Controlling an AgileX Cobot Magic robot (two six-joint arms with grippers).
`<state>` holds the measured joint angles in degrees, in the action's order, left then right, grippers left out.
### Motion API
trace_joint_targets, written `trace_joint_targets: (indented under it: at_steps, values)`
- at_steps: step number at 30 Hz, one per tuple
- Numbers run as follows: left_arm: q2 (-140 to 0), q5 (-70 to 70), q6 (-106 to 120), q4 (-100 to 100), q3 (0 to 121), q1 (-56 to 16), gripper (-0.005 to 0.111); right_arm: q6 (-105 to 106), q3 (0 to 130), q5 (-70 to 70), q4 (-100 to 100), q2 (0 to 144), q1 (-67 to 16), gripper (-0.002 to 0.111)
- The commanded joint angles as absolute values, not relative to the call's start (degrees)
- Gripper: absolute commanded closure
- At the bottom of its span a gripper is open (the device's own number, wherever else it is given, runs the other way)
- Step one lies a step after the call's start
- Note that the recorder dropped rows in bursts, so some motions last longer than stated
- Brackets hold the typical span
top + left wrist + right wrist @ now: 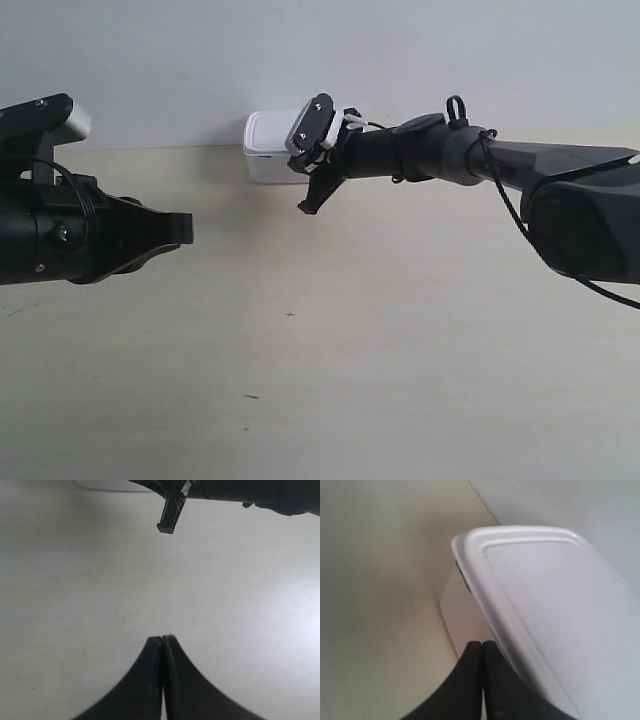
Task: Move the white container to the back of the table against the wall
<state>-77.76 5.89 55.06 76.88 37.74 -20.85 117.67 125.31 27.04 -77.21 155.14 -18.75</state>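
Note:
The white container [266, 146] stands on the cream table [380, 330] at the back, right by the pale wall [300, 50]. In the right wrist view its flat rimmed lid [555, 605] fills much of the picture, with the wall just behind it. My right gripper [483, 643] is shut, its tips against the container's near side wall below the lid rim. In the exterior view this gripper [311, 200] sits at the box's front right corner. My left gripper [162, 638] is shut on nothing, over bare table, far from the box.
The left arm [90, 235] hovers at the exterior view's left, the right arm [500, 170] reaches in from its right. A few tiny dark specks [290, 315] mark the table. In the left wrist view the right gripper's fingers [170, 515] show ahead.

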Motion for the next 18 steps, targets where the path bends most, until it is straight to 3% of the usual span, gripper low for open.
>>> trace_joint_targets:
  at_steps: [1,8,18]
  values:
    - [-77.4,5.5,55.2,76.9,37.5,-21.1,0.107,116.8,126.4,25.6,-78.6,155.2,-18.7,0.108]
    - [-77.4,5.5,55.2,76.6,37.5,-21.1,0.107,110.1,126.4,27.4,-69.9,154.6,-18.7,0.108]
    - [-77.4,3.6,55.2,76.6,37.5,-21.1,0.107,76.5,126.4,33.3,-55.1,150.6,-16.5,0.108]
